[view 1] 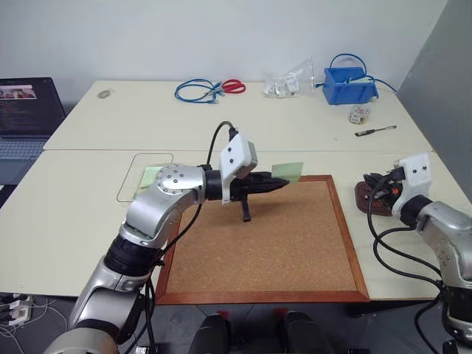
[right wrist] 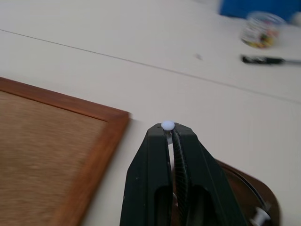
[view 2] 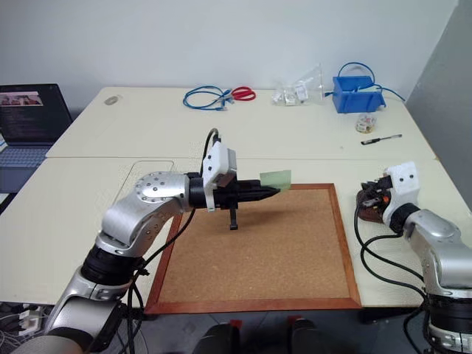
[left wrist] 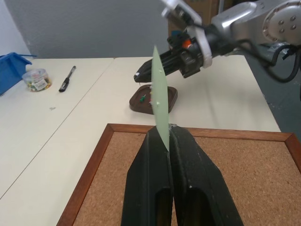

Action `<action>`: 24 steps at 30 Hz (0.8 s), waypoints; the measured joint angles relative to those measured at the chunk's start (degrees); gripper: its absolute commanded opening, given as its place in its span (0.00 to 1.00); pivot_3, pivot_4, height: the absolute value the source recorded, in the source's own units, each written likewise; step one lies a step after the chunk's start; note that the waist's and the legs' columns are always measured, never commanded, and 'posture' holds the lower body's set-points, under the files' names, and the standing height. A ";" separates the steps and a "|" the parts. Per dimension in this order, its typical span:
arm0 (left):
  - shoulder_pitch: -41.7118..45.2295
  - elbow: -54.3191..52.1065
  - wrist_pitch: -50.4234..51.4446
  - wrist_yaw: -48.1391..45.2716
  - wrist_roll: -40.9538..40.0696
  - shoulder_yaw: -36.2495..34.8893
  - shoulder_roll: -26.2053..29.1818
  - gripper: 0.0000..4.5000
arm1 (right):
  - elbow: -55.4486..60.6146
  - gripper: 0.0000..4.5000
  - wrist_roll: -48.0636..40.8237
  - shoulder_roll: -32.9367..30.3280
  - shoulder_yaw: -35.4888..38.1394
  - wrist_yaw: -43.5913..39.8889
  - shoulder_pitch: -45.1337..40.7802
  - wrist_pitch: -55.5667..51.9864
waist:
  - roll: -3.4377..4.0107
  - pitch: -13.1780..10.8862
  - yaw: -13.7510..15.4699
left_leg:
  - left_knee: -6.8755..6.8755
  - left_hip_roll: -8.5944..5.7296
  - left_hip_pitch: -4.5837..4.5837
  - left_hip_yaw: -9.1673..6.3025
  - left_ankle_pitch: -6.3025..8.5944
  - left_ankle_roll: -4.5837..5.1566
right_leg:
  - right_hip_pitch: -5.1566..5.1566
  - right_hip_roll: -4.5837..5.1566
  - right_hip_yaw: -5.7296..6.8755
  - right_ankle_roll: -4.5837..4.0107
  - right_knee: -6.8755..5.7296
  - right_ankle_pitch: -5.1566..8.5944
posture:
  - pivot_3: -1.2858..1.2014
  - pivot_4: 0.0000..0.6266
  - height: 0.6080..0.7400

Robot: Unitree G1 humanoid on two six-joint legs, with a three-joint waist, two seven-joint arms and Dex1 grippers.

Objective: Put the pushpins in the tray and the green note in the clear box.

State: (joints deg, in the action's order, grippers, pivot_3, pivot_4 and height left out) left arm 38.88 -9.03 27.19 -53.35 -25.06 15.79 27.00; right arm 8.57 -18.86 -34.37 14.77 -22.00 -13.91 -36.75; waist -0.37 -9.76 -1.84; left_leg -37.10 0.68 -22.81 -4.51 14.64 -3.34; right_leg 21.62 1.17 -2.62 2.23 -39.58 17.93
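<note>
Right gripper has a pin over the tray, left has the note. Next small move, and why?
Probably open the right gripper: it is shut on a whitish pushpin right above the brown tray. The left gripper can hold the green note meanwhile.

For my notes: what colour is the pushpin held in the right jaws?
Whitish; the pushpin shows best in the right wrist view.

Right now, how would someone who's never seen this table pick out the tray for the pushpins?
Find the cork board with its wooden frame. Just off its far right corner, under the right gripper, sits the tray: a small, shallow, dark reddish-brown dish, unlike the blue bin farther back.
</note>
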 measured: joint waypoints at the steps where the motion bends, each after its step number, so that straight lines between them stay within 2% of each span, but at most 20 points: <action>1: 0.42 0.82 -0.50 -0.11 0.69 0.41 -0.85 0.01 | -1.00 0.00 0.40 0.68 0.18 1.20 -0.14 0.00 | 0.00 0.00 -0.02 | 0.01 0.00 0.01 0.00 0.00 0.00 | 0.00 0.00 0.00 0.00 0.00 0.00 | 0.52 0.24 1.00; 7: 2.88 5.64 -3.92 -2.03 4.45 3.61 -5.28 0.01 | -7.59 0.00 2.33 3.41 1.07 7.10 -3.87 0.07 | 0.02 0.01 -0.22 | 0.06 0.03 0.01 0.05 -0.01 0.00 | 0.05 -0.02 -0.04 -0.01 -0.02 0.00 | 0.52 0.24 1.00; 9: 2.97 6.51 -4.36 -2.46 5.29 3.64 -5.48 0.00 | -8.29 0.12 2.31 3.71 1.35 7.59 -4.41 -0.08 | 0.02 0.01 -0.20 | 0.06 0.03 0.00 0.04 0.00 0.00 | 0.05 -0.02 -0.04 -0.01 -0.01 0.00 | 0.52 0.24 1.00; 12: 2.97 6.78 -4.44 -3.13 5.98 3.60 -5.26 0.00 | -8.42 0.24 2.21 4.20 1.86 8.30 -4.47 -0.28 | 0.02 0.01 -0.14 | 0.05 0.01 -0.01 0.04 0.00 0.01 | 0.05 -0.01 -0.05 -0.01 -0.01 0.00 | 0.52 0.24 1.00; 17: 2.95 6.78 -4.52 -4.78 6.44 3.59 -4.66 0.00 | -8.08 0.55 1.95 4.14 2.13 8.35 -3.66 -1.26 | 0.02 0.01 -0.08 | 0.06 0.01 -0.02 0.03 0.00 0.01 | 0.05 0.00 -0.03 -0.01 0.00 0.00 | 0.52 0.24 1.00; 24: 2.95 7.40 -5.18 -5.54 7.39 3.57 -4.74 0.00 | -6.14 0.93 1.83 3.77 2.28 8.29 -2.60 -2.67 | 0.02 0.01 -0.14 | 0.06 0.01 -0.01 0.04 0.00 0.01 | 0.05 -0.01 -0.04 -0.01 -0.01 0.00 | 0.52 0.24 1.00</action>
State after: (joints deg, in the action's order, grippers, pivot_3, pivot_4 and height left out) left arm 41.84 -1.64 22.01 -58.89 -17.67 19.37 22.26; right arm 2.43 -17.03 -30.60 17.05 -13.71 -16.51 -39.42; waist -0.35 -9.75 -1.98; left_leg -37.05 0.69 -22.81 -4.47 14.64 -3.32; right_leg 21.67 1.16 -2.67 2.22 -39.58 17.93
